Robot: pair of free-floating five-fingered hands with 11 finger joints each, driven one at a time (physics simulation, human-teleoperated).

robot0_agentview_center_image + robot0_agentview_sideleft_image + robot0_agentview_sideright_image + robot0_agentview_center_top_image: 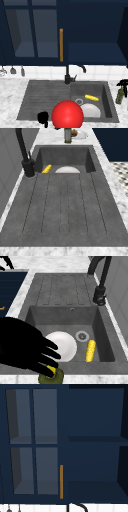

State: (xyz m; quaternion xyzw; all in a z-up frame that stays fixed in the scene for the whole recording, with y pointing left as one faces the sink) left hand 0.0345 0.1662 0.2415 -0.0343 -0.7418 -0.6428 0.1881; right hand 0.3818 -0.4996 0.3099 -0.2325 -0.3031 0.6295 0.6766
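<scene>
A dark blue wall cabinet (95,414) hung above the sink, with a glass door at its left, open shelves at its right and a gold handle (61,45) between them. Below it lay the marbled table (10,95), and set into that the grey sink (45,95), with its ribbed draining board at the left and its basin at the right. A black faucet (67,75) stood at the back rim. In the front view a red ball (67,115) showed low in the middle, covering part of the white plate (63,346) that lay in the basin.

The right hand (22,343) hung over the table's right end, open, with its fingers straight and spread above the yellow top of the green bottle (51,377); I could not tell whether they touched it. The bottle stood upright on the table just right of the basin. The left hand (43,117) hung before the draining board; I could not tell whether it was open or closed. A yellow corn cob (90,350) lay beside the plate, near the drain (82,336).
</scene>
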